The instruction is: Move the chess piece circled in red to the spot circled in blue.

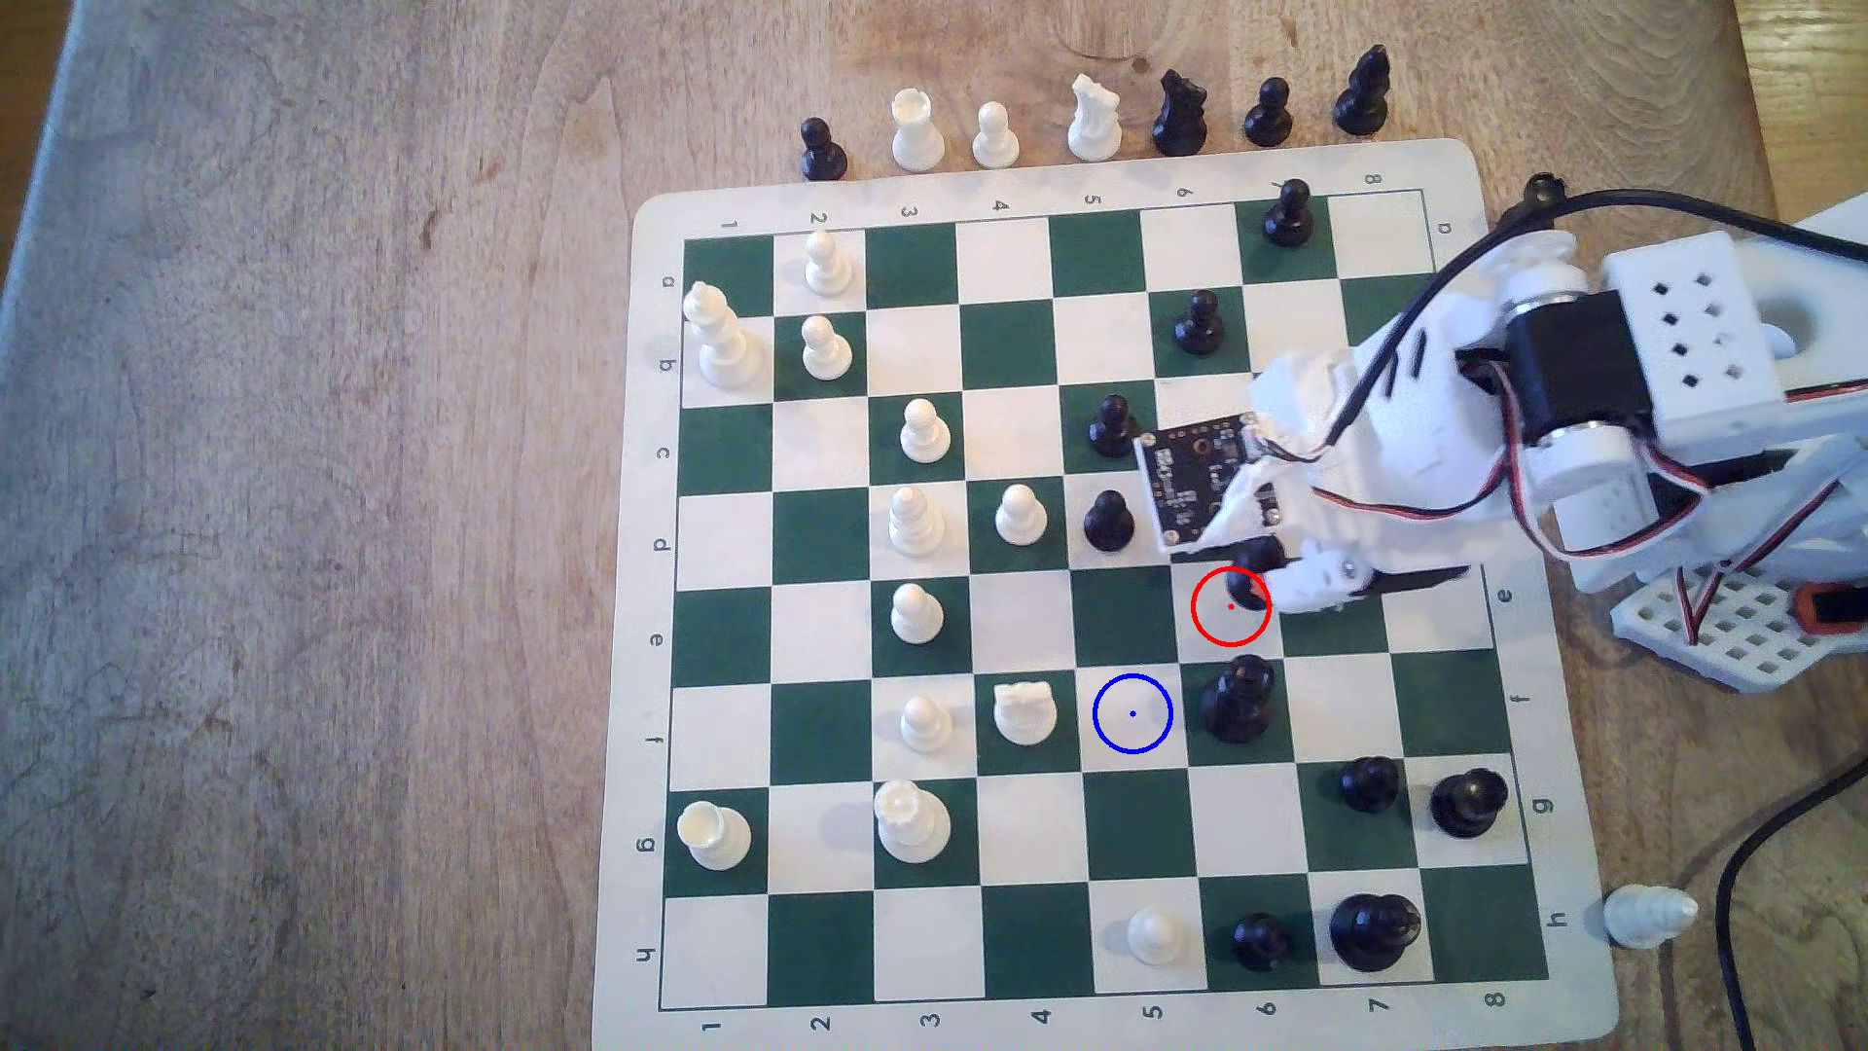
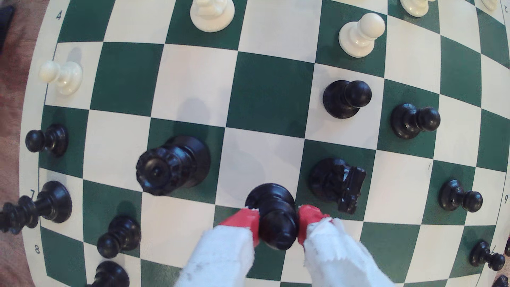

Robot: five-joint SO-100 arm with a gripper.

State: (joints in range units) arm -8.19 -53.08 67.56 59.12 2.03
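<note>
Black pawn (image 1: 1249, 591) on the cream square inside the red ring (image 1: 1230, 606), rank e, file 6 by the board's printed labels. Gripper (image 2: 278, 220) down over it, jaws nearly closed, one red-tipped finger (image 2: 248, 219) pressed to each side of the pawn's head, white wrapping behind the tips. Base of the pawn (image 2: 269, 197) low over, or on, the cream square (contact with the board not clear from either view). In the exterior view, arm (image 1: 1577, 384) reaching in from the exterior view's right, small circuit board (image 1: 1193, 480) on the wrist hanging above rank d and hiding part of the pawn.

Target spot (image 1: 1132, 713) one rank further down the picture and one file toward the exterior view's left: a cream square, blue ring with a centre dot, nothing standing on it. Taller crowned black piece (image 1: 1239, 697) on the green square just beside the spot, on its exterior-view right, and directly below the ringed pawn. White piece with a notched top (image 1: 1025, 710) on the green square at the spot's other side.

In the wrist view, black knight (image 2: 338, 183) on the green square next to the held pawn, crowned piece (image 2: 172, 165) on the green square at the opposite side. Two more black pawns (image 1: 1109, 520) near the camera board. Chessboard (image 1: 1021, 187) on a wooden table (image 1: 303, 505), captured pieces lined along its far edge.
</note>
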